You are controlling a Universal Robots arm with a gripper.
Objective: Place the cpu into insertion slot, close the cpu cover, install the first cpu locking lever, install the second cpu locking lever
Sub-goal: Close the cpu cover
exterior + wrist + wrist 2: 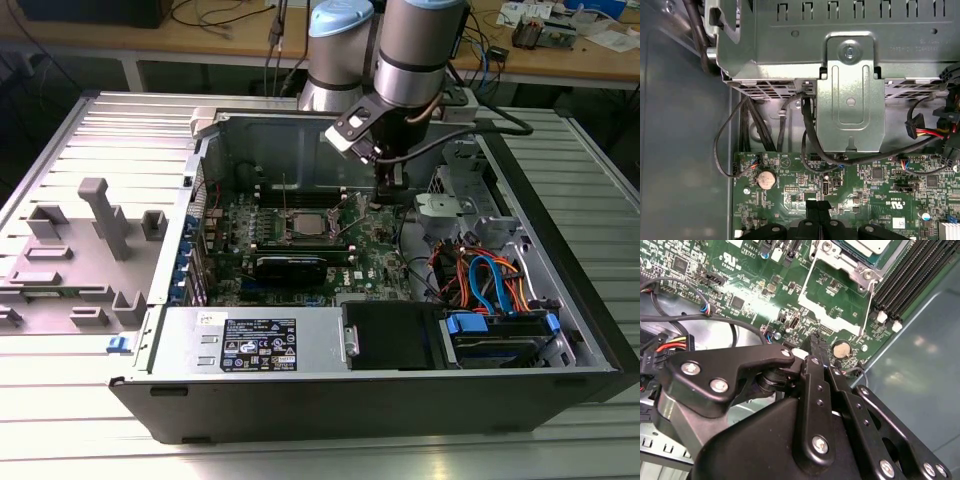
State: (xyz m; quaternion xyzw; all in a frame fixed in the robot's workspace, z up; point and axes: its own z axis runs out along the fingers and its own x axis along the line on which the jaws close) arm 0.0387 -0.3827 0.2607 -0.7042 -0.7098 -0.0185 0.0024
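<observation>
Cpu (305, 222) lies in the insertion slot (288, 232) on the green board (875, 195), cpu cover (832, 320) swung open beside it; the gripper (817, 204) hovers over the board near the slot, fingers pressed together, holding nothing

Coin battery (766, 178) sits on green board (875, 200) near black cables (807, 130).

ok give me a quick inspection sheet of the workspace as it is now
surface: slatted metal table, open computer case on it
cpu: seated in the insertion slot
cpu cover: open, not over the cpu
clutter: grey fixture block beside the case
gripper: shut, low over the motherboard near the cover
cables: black leads by the drive cage; orange and blue ones in the case
surroundings: wooden bench behind
</observation>
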